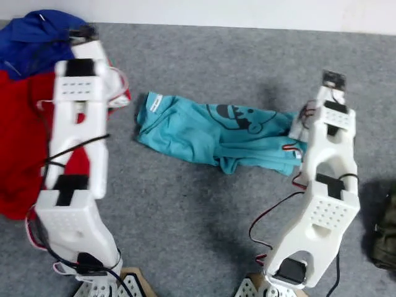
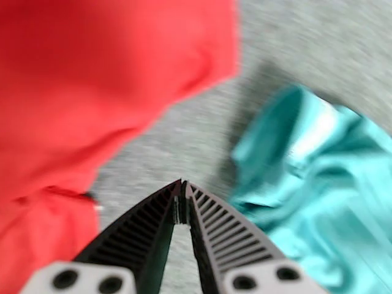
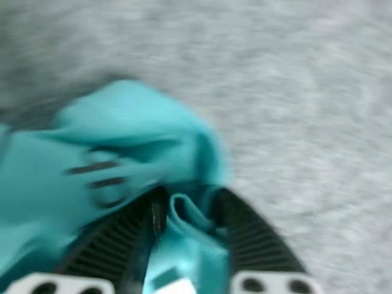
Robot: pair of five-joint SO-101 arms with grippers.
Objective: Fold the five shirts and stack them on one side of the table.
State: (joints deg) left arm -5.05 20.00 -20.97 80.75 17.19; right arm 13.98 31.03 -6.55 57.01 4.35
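On the table, right pincer is opening around a fold of the dark-printed teal shirt; left pincer hangs closed, empty.

L arm stretches fwd from its base, nearly straight, wrist at far end. L gripper: jaws pressed together tip to tip, nothing btwn them. R arm is bent at elbow, angling fwd & outward. R gripper points down, jaws opening around a fold of teal shirt.
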